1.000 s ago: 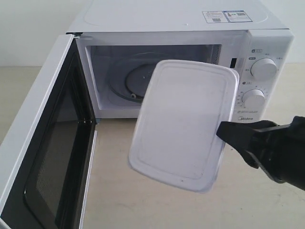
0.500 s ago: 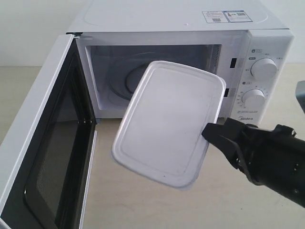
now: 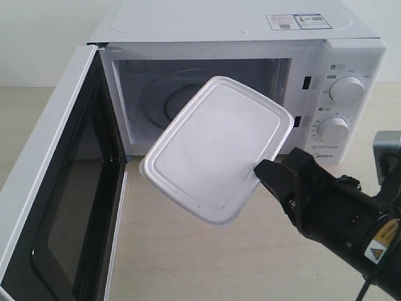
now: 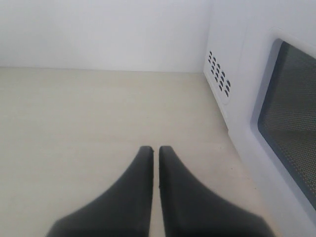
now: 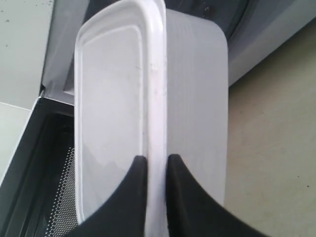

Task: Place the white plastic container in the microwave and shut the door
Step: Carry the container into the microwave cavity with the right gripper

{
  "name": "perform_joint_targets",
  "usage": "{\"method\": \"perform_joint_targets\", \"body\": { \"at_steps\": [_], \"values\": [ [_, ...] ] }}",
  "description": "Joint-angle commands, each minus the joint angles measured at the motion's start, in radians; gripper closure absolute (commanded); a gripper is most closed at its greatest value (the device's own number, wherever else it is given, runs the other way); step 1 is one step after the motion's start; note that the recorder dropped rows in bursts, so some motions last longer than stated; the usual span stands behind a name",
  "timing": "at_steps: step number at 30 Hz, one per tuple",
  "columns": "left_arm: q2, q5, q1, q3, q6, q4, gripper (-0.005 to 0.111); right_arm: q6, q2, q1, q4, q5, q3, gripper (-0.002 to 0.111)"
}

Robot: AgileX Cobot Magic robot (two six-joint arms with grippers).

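The white plastic container (image 3: 216,147) hangs in the air just in front of the microwave (image 3: 250,37) opening, tilted with its lid facing the camera. My right gripper (image 3: 258,170) is shut on the rim at its near right corner; in the right wrist view the two black fingers (image 5: 157,160) pinch the rim of the container (image 5: 118,98). The door (image 3: 59,188) stands wide open on the left, black inner face showing. The glass turntable (image 3: 166,103) shows inside. My left gripper (image 4: 155,149) is shut on nothing, well above the tabletop beside the door's outer side (image 4: 286,128).
Two round knobs (image 3: 346,89) sit on the microwave's right panel. A grey part of my right arm shows at the far right edge. The beige tabletop (image 3: 188,263) runs in front of the microwave.
The right gripper has carried the container left and down toward the microwave opening, and the arm has come further into view. The container now lies flatter.
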Motion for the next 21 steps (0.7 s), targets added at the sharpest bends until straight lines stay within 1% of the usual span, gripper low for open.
{"method": "perform_joint_targets", "body": {
  "at_steps": [1, 6, 21],
  "values": [
    [-0.003, -0.008, 0.001, 0.004, -0.007, 0.006, 0.102, 0.019, 0.084, 0.002, 0.004, -0.074, -0.051, 0.109],
    [-0.003, -0.008, 0.001, 0.004, -0.007, 0.006, 0.102, 0.023, 0.148, 0.002, 0.032, -0.053, -0.13, 0.109],
    [-0.003, -0.008, 0.001, 0.004, -0.007, 0.006, 0.102, 0.029, 0.312, 0.007, 0.215, -0.039, -0.334, 0.109]
  ]
}}
